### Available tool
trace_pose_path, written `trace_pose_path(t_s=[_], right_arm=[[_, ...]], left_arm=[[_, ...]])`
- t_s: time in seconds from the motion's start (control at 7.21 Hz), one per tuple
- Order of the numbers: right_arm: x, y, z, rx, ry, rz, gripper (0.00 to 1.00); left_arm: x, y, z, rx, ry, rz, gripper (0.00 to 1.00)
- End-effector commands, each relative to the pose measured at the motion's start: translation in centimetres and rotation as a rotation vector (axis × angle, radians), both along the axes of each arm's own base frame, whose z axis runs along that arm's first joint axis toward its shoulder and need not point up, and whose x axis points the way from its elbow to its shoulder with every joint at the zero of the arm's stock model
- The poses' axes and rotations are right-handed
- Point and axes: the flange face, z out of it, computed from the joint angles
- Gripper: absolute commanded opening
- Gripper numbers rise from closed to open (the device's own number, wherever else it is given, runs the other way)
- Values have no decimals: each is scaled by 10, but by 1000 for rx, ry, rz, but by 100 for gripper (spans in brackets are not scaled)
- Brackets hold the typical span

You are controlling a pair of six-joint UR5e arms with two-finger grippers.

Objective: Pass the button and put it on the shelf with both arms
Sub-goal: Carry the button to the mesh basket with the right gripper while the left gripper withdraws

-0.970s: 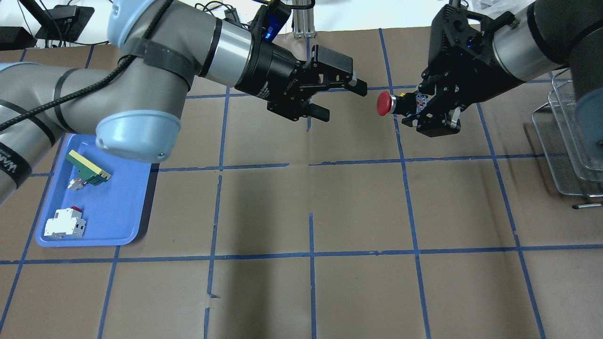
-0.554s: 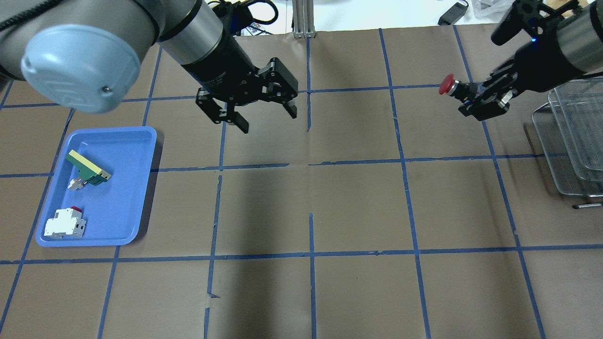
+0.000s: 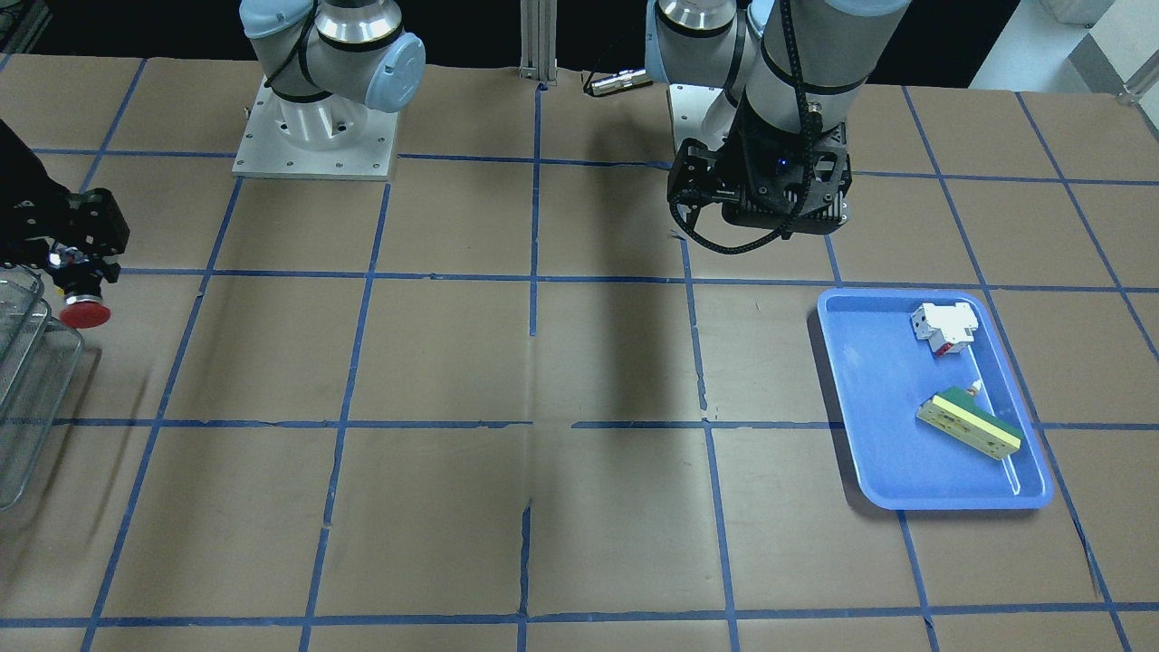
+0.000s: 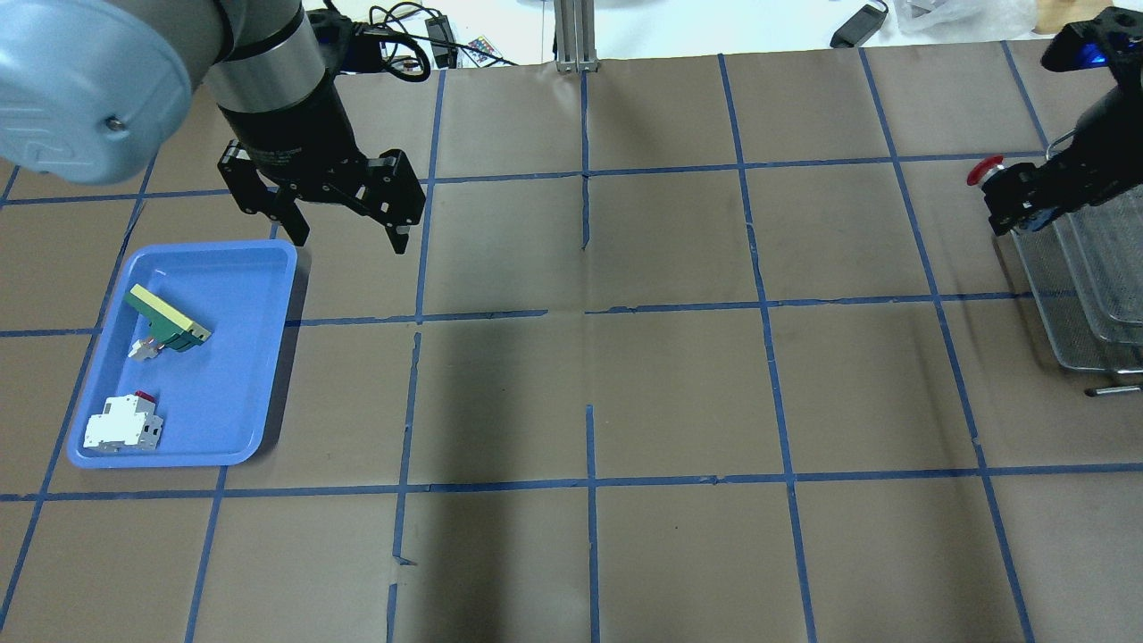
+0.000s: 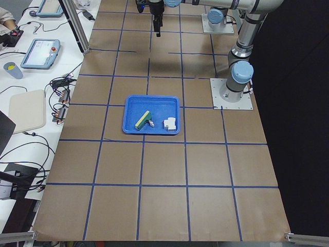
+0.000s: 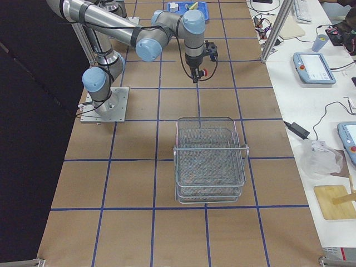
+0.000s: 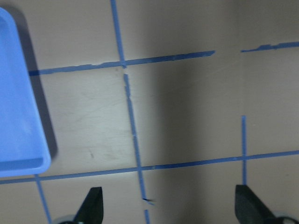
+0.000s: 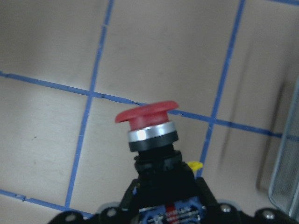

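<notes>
The button point(image 4: 985, 168), with a red mushroom cap, is held sideways in my right gripper point(image 4: 1018, 201), which is shut on its black body. It hangs above the table just off the near edge of the wire-mesh shelf point(image 4: 1089, 286). The right wrist view shows the red cap point(image 8: 147, 114) pointing away from the gripper, with the shelf's rim point(image 8: 287, 172) at the right edge. In the front-facing view the button point(image 3: 84, 313) is beside the shelf point(image 3: 23, 380). My left gripper point(image 4: 348, 234) is open and empty, above the table by the tray's far right corner.
A blue tray point(image 4: 223, 357) at the left holds a white block with a red tab point(image 4: 122, 427) and a green-and-cream bar point(image 4: 167, 319). The tray's corner shows in the left wrist view point(image 7: 18, 116). Brown paper with a blue tape grid covers the table.
My right gripper has carried the button to the right, up to the shelf's edge. My left arm has drawn back to the left, toward the tray, still open.
</notes>
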Motion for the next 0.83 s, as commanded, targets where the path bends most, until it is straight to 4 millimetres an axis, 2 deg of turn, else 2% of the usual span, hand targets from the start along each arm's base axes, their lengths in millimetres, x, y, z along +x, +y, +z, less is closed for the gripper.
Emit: trace_pose_path(t_s=[0.0, 0.28, 0.42, 0.55, 0.69], right_arm=[[-67, -3, -34, 97, 26, -236, 0], [-111, -20, -49, 69, 144, -268, 0], [-124, -34, -63, 74, 159, -272, 0], [-132, -45, -59, 62, 165, -284, 0], [-136, -49, -61, 62, 163, -288, 8]], left_arm=[[6, 0, 9, -39, -7, -6, 100], [6, 0, 8, -36, -8, -6, 100], [6, 0, 8, -36, -8, -6, 100], [6, 0, 8, -36, -6, -6, 100], [6, -1, 7, -36, -6, -6, 100]])
